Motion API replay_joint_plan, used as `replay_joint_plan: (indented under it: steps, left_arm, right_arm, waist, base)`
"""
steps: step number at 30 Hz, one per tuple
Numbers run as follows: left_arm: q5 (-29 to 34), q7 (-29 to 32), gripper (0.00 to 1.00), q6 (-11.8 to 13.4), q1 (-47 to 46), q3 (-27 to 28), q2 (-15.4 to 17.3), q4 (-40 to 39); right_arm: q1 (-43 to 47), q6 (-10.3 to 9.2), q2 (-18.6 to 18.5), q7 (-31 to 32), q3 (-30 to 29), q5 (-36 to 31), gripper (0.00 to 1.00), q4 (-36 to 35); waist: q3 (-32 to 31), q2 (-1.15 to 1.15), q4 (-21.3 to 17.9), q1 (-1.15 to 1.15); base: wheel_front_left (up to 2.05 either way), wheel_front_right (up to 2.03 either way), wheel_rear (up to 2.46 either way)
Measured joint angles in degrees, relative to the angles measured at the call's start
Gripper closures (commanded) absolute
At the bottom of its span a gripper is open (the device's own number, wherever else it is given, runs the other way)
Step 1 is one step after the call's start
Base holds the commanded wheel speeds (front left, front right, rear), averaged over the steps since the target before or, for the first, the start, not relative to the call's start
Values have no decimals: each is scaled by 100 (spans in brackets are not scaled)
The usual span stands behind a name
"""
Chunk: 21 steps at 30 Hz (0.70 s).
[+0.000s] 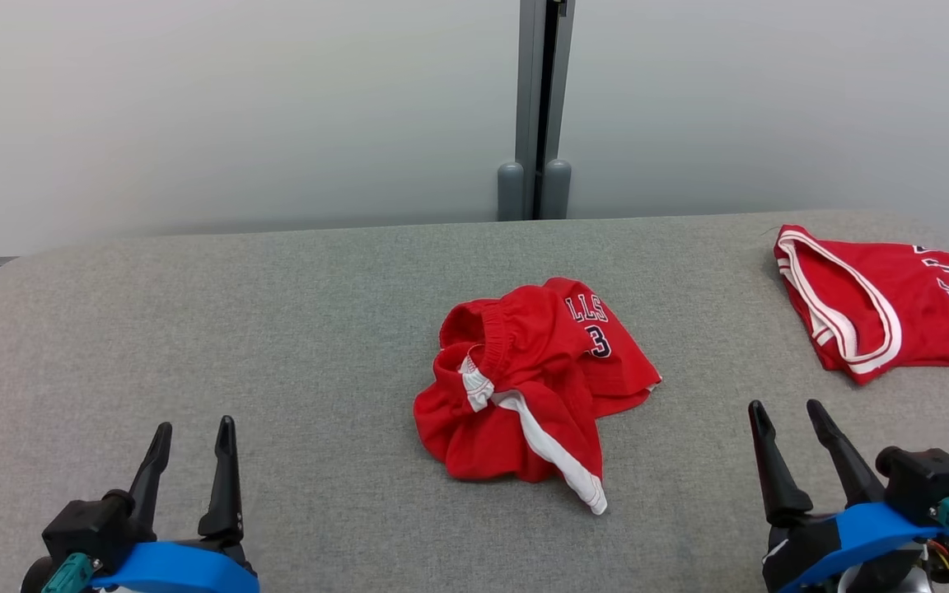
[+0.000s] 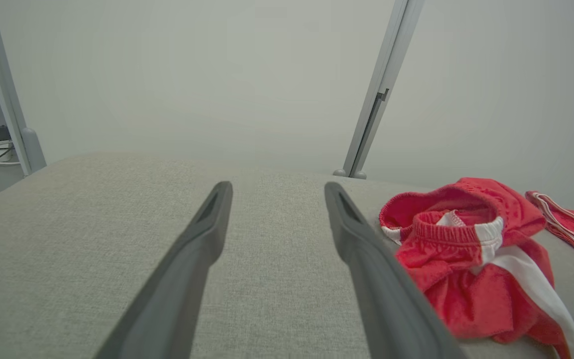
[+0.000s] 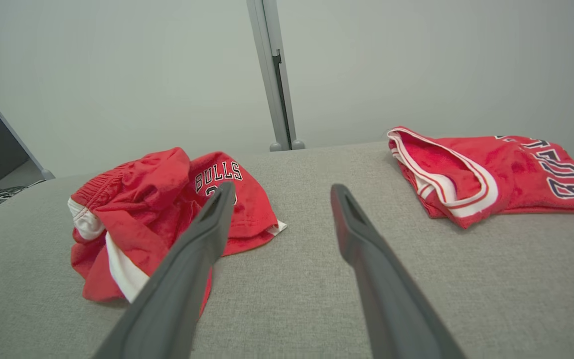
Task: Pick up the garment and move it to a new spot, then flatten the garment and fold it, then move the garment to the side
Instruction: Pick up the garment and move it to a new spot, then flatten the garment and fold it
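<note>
Left gripper: the two long dark fingers stand wide apart and hold nothing. It hangs over the near left part of the grey fabric-covered table.

Right gripper: the fingers are equally spread and empty, over the near right part.

The crumpled red basketball shorts with white side stripe lie in a heap at mid-table, between the two grippers and farther from the robot than both. They are inboard of each gripper and touch neither. The right gripper appears somewhat nearer to the heap's edge.

The heap has no clear long axis. The elastic waistband gapes toward the left side, and the white stripe trails toward the near edge.

A folded red jersey with white trim lies well apart at the far right.
</note>
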Motion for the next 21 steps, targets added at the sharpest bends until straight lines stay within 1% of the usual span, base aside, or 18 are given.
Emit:
replay_joint_plan:
  steps: [10,21]
  left_arm:
    - [99,-24,0,91,39,34,31,152]
    - [89,22,0,144,98,-20,2,10]
  right_arm:
    - [35,0,0,-76,-34,42,0,304]
    - [34,0,0,-80,-11,43,0,282]
  waist:
    - [-16,0,2,0]
    - [28,0,-22,0]
  base:
    - [0,0,0]
    - [0,0,0]
